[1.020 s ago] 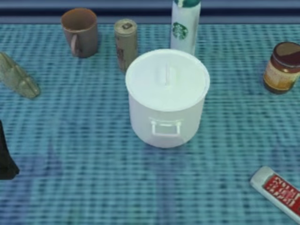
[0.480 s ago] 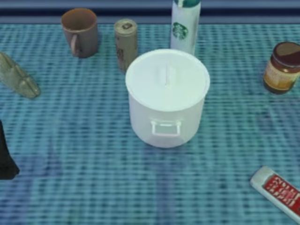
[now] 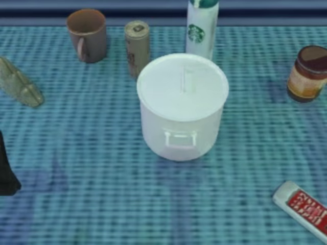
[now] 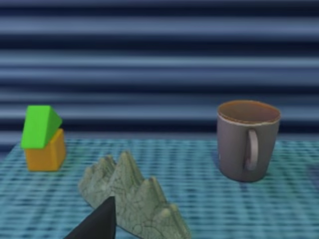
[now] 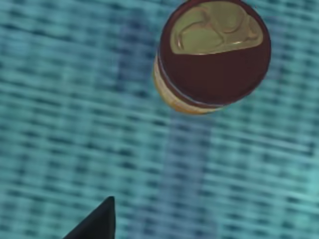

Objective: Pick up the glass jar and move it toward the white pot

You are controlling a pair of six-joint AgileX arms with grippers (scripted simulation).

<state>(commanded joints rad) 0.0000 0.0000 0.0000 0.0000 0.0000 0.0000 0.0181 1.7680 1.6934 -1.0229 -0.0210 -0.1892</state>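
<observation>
Over at 3 o'clock from the white pot, the glass jar sits untouched; I'd drop my right gripper straight over its lid, can't tell how wide it's set

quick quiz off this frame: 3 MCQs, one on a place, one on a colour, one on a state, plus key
1. Where does the glass jar stand?
A. at the table's right edge
B. inside the white pot
C. beside the brown mug

2. What colour is the jar's lid?
A. white
B. dark brown
C. green

3. What state is the white pot in?
A. tipped on its side
B. open, lid beside it
C. upright, lid on

Key: 1 A, the top view shows it far right, apart from the pot. 2 B, the right wrist view looks down on a dark brown lid. 3 C, its flat white lid sits on top, side handle facing the near edge.
</observation>
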